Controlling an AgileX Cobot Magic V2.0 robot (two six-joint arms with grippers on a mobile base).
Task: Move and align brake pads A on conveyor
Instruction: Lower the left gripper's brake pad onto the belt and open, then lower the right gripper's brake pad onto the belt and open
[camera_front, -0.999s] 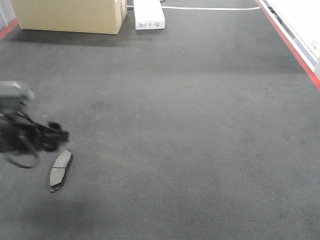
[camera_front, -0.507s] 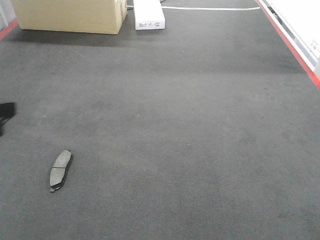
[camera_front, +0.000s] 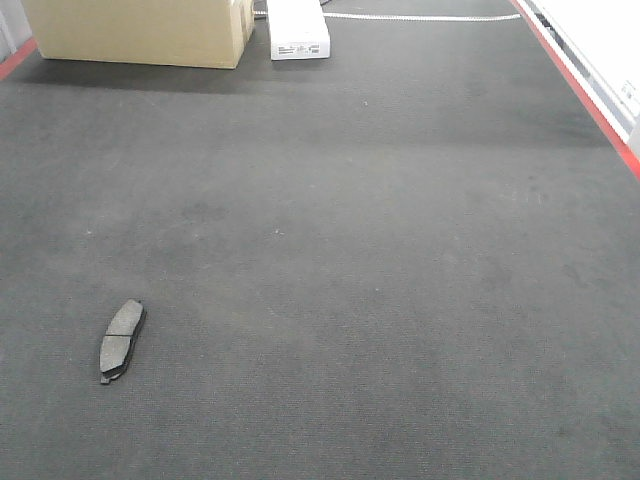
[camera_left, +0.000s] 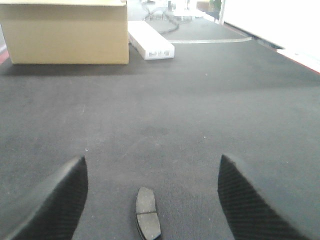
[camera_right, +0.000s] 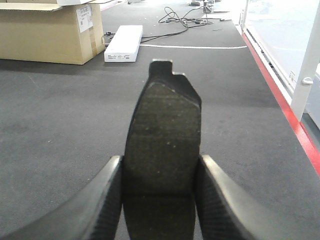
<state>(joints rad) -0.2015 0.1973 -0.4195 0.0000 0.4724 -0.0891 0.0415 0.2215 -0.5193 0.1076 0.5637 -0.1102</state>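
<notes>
The right claw (camera_right: 160, 162) is clenching the upright pad (camera_right: 162, 115) by its lower part, above the belt (camera_right: 60, 125). The left claw (camera_left: 150, 167) is hanging spread and empty, raised well back from the flat pad (camera_left: 148, 220), which is lying near the belt's left side (the other pads are not showing). My judgement of the risk: gripped so low, the upright pad could be tipping or twisting on release and landing skewed to the flat pad.
</notes>
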